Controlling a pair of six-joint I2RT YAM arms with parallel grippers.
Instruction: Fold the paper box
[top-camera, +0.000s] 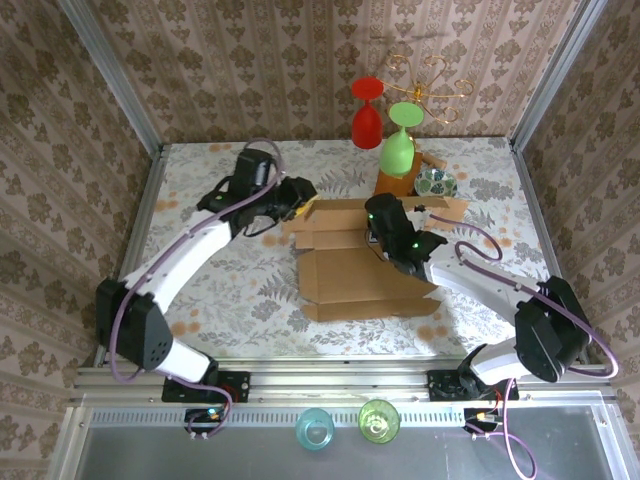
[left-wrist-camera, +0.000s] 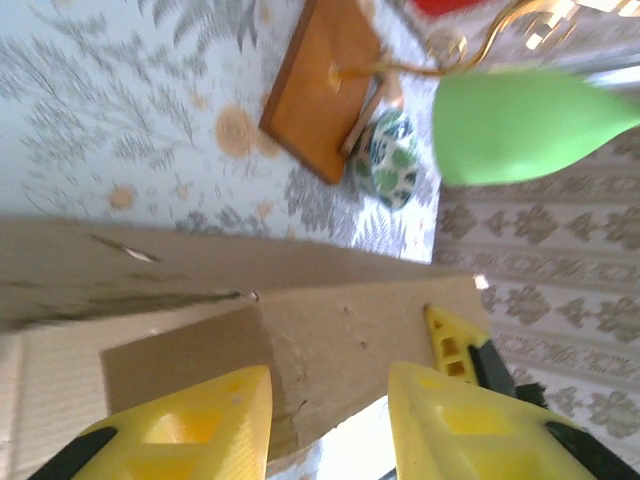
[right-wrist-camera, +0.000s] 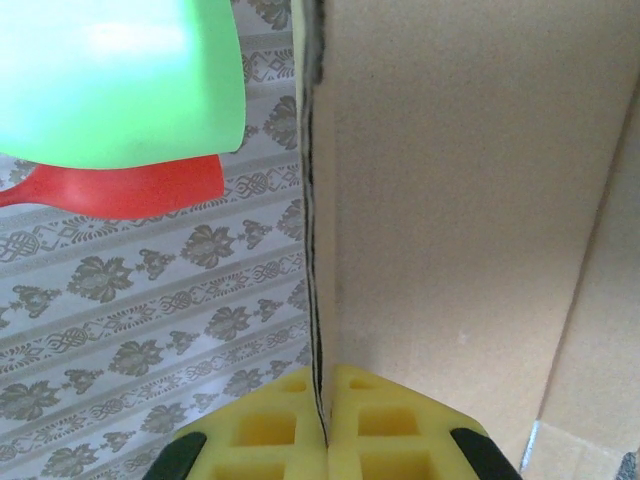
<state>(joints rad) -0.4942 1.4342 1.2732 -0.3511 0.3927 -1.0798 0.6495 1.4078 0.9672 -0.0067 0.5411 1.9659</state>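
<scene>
Paper box (top-camera: 360, 265) sits in the middle of the flowered table (top-camera: 220, 290), its large flat panel toward the near edge and its far panels standing up. The right claw (top-camera: 377, 228) reaches over the middle of the box; seen from its own wrist, the right claw (right-wrist-camera: 325, 385) is pinched tight on the thin edge of an upright cardboard panel, both yellow fingers (right-wrist-camera: 270, 425) pressed against the sheet. The left claw (top-camera: 297, 200) is at the box's far left corner. From its wrist, the left claw (left-wrist-camera: 328, 385) stands partly spread, a cardboard flap (left-wrist-camera: 340, 340) lying in the gap and close against one finger, with bare space beside the other. Beyond the box stand a wooden block (top-camera: 395, 183), a patterned bowl (top-camera: 436, 183), and an upside-down green glass (top-camera: 398, 150) and red glass (top-camera: 366, 120).
</scene>
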